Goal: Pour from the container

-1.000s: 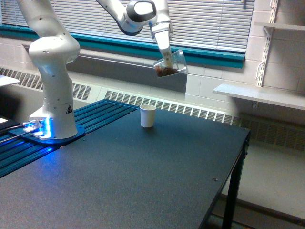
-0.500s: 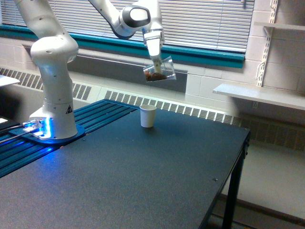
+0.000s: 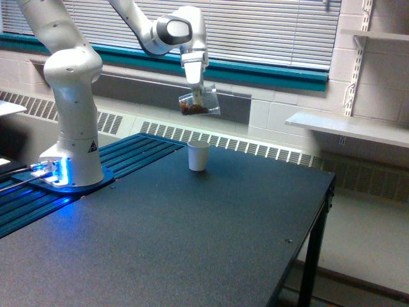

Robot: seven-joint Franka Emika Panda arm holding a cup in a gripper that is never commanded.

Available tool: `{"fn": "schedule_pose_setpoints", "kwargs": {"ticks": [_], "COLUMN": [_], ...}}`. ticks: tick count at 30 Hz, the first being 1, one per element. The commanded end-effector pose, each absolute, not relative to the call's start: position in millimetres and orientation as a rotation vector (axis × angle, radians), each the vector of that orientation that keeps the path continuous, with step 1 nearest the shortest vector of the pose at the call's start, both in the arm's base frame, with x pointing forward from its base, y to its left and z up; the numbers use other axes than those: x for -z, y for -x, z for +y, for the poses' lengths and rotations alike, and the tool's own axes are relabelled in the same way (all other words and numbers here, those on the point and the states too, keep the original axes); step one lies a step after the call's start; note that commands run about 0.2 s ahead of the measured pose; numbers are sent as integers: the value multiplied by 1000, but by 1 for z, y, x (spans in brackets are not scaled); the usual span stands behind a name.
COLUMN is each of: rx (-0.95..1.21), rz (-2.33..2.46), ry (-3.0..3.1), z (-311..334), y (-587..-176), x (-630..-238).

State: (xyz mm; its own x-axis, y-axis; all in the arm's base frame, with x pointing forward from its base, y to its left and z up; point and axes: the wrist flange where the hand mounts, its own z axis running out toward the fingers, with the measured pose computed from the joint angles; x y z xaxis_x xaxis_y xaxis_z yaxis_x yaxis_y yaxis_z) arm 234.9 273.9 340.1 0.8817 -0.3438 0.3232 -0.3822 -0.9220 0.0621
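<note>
STEP: carry toward cup under way, as judged | gripper (image 3: 197, 91) clamped on the container (image 3: 199, 103), tilted, brown bits at its low end | white cup (image 3: 198, 155) upright on table (image 3: 192, 243), at 6 o'clock below container | NEXT: line up mouth over cup, tilt further

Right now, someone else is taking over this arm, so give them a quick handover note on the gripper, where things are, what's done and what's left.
Gripper: shut on the clear container, held in the air and tilted toward the exterior view's left, brown bits inside.
White cup: upright on the dark table, below the container and apart from it.
Done: container lifted and brought roughly over the cup. No bits visibly falling.
Left: tip further to pour, most likely into the white cup. Whether the cup already holds anything cannot be seen.
</note>
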Motion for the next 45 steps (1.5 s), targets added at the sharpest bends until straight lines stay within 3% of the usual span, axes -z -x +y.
{"fn": "schedule_pose_setpoints", "kwargs": {"ticks": [1,16,45], "rx": [-445,-310,-93], "rz": [-599,-609,-581], "ry": [-2924,-2934,-2948], "z": [282,288,281], "y": [-213,-178,-175], "x": [-330,-298,-258]}}
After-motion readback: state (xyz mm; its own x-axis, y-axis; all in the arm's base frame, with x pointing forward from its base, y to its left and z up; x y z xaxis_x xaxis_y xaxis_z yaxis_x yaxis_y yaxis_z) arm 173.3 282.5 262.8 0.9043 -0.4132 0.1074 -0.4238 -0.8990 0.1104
